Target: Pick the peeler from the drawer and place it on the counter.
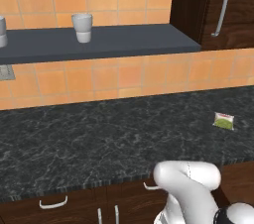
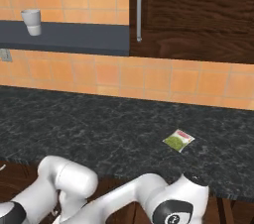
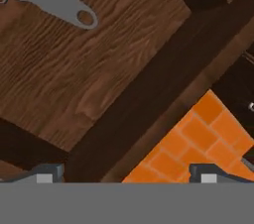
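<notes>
**Peeler lies up and to the left of an empty gripper**

Looking along the hand, the gripper [image 3: 126, 173] has its two dark tips spread wide at the bottom of the hand view, with nothing between them — it holds nothing. Directly ahead of the tips is not the tool but a dark wooden drawer wall running diagonally, and beyond it, orange floor tiles [image 3: 198, 139].

The peeler [image 3: 52, 0] lies flat on the wooden drawer floor [image 3: 94, 69], far toward the upper left corner of the hand view, well apart from both fingertips. Its long axis slants from upper left down to the right, the rounded end with the hole pointing back toward the gripper; the other end runs off the left edge.

So the coming move, as I judge it, turns on that offset: the hand must shift across the drawer toward the peeler and probably roll so the fingers close across the thin handle, not along it.

Above, the counter [image 1: 99, 134] carries a green-and-white packet [image 1: 223, 121] at its right side — plenty of bare marble to its left for setting down.
</notes>
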Tool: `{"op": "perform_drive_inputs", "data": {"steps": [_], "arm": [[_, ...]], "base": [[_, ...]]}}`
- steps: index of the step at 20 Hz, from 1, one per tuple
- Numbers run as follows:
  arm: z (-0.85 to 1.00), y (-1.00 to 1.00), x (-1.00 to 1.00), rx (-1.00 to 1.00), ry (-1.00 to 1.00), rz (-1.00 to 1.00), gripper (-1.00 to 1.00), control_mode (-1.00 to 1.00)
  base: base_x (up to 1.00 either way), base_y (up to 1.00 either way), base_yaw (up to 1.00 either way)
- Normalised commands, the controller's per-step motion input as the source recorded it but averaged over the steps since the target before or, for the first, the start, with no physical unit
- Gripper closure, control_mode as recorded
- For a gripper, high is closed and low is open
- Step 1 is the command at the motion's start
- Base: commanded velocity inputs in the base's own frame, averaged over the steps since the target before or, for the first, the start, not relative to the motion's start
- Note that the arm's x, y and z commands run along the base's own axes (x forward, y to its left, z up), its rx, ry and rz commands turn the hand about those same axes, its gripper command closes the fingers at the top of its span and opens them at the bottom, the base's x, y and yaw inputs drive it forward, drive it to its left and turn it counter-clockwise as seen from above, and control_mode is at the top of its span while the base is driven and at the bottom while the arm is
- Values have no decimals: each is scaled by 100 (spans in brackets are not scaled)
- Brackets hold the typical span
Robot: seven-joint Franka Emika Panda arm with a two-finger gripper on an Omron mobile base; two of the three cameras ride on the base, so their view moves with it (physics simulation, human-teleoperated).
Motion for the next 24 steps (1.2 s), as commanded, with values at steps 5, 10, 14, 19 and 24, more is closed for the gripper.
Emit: {"op": "perform_drive_inputs", "data": {"steps": [5,10,14,19,24], "arm": [[-3,86,60,4,-21,44,-100,-100],[-27,-3,100,7,0,54,-100,-100],[-59,-82,60,3,3,45,-100,-100],[-36,-70,20,22,7,4,-100,-100],[-8,-36,37,9,5,0,-100,-100]], "base": [[0,0,0],[0,0,0],[0,0,0],[0,0,0],[0,0,0]]}}
